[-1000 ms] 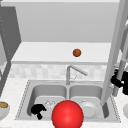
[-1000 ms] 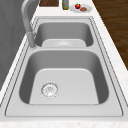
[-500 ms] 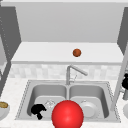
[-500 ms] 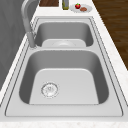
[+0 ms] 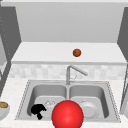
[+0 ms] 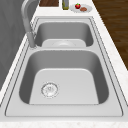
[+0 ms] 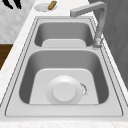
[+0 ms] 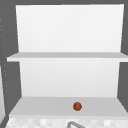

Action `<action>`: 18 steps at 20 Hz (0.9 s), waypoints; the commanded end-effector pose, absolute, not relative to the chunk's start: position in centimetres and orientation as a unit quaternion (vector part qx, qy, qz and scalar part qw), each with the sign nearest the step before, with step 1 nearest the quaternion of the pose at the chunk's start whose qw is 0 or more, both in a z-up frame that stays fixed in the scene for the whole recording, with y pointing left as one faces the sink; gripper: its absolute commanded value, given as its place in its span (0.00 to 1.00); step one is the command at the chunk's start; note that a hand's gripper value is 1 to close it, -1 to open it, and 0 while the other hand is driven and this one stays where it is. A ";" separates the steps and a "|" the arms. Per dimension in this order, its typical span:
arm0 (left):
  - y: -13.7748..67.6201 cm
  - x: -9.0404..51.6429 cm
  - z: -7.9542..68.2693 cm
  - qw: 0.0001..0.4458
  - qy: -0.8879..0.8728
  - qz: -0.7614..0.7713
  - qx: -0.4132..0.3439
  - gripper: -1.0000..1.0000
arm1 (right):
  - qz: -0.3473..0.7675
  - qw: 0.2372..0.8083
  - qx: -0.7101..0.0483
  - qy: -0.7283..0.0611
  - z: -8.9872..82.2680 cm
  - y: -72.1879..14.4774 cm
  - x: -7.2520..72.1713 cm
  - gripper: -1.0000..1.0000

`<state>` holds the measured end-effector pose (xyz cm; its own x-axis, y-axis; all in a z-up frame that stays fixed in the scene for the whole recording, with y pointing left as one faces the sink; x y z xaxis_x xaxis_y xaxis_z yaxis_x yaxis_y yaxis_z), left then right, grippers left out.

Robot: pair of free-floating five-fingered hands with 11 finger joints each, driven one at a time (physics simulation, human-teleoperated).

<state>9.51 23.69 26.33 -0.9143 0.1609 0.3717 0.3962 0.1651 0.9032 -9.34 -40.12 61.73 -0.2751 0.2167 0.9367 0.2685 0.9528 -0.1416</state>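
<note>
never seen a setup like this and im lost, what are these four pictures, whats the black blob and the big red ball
These are simulator renders of a kitchen sink with two basins, seen by four fixed cameras. One faces the sink from the front, two look along it from its left and right, and one looks at the shelves above it.

The robot is just a pair of floating black hands. The black blob is the left hand, fingers curled, holding nothing, in front of the left basin near its drain.

The red ball sits at the front middle. A white plate lies in the right basin. The tap stands between the basins. A small brown ball rests on the lower shelf. A plate with a brown piece of food on it stands on the counter at the left.
</note>
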 end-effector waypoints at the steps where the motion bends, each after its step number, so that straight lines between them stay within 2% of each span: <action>1: 23.7 9.5 26.3 0.095 -0.757 -0.619 -0.184 0.50 | -0.039 0.592 -0.139 -0.793 60.9 -42.7 -9.3 1.00; 18: 23.7 9.5 26.3 0.095 -0.757 -0.619 -0.184 0.50 | 0.010 0.598 -0.068 -0.799 60.2 -50.4 -9.5 1.00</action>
